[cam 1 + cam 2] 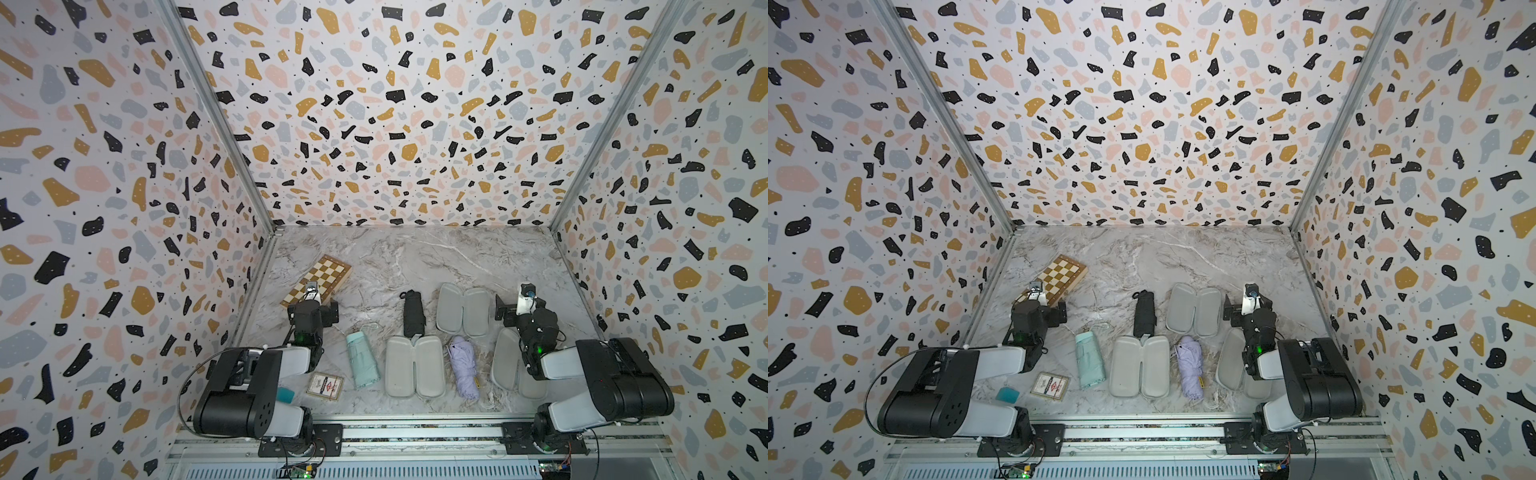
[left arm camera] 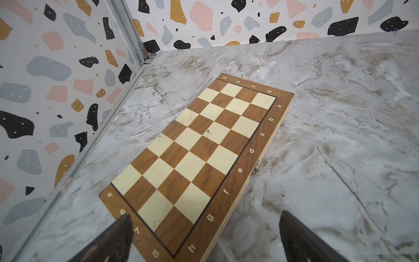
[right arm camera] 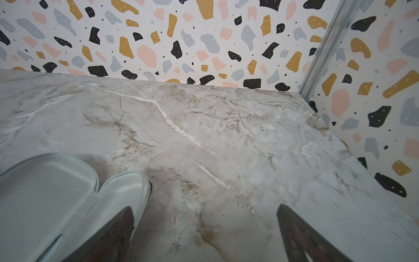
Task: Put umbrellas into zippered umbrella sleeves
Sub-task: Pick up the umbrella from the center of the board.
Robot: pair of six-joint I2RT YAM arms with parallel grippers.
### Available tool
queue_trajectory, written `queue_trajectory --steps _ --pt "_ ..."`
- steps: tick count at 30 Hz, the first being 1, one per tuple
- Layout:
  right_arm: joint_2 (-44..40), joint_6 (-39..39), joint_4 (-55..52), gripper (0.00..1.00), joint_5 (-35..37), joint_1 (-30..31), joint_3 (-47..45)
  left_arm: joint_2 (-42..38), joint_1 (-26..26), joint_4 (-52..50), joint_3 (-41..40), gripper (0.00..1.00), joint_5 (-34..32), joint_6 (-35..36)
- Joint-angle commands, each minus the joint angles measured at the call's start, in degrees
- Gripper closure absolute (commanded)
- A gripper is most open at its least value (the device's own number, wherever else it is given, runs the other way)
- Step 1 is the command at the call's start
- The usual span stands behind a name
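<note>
Three folded umbrellas lie on the marble table in both top views: mint green [image 1: 362, 359], black [image 1: 413, 318] and lilac [image 1: 464, 368]. Three umbrella sleeves lie open, grey lining up: one in the middle [image 1: 414, 365], one further back [image 1: 463, 309], and one at the right [image 1: 505, 361] partly under the right arm. My left gripper [image 1: 311, 307] [image 2: 204, 216] is open and empty over the near end of the chessboard box. My right gripper [image 1: 521, 309] [image 3: 205, 212] is open and empty above bare table, one finger [image 3: 118, 229] over the edge of the back sleeve [image 3: 45, 192].
A wooden chessboard box [image 1: 318, 280] [image 2: 199, 147] lies at the back left near the side wall. A small card box [image 1: 325, 386] and a teal object [image 1: 286, 395] sit by the left arm's base. Patterned walls close in three sides.
</note>
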Motion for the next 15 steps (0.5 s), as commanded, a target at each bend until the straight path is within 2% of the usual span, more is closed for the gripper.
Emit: queue_trajectory --steps 1,6,11,15 --pt "-0.57 -0.61 0.38 0.00 -0.23 -0.22 1.16 -1.19 0.32 2.45 0.59 0.01 1.02 -0.21" --pt "-2.65 -2.45 -5.03 0.00 -3.79 -0.04 3.39 -7.36 0.24 -4.51 1.42 0.01 4.74 1.14" --pt "-8.76 -3.11 -18.98 0.00 -6.26 0.07 8.42 -11.84 0.23 -7.97 1.74 0.01 5.30 1.43" --pt "-15.42 -4.30 -24.01 0.00 -14.28 0.11 9.15 -20.86 0.23 -16.48 3.62 0.01 9.42 -0.13"
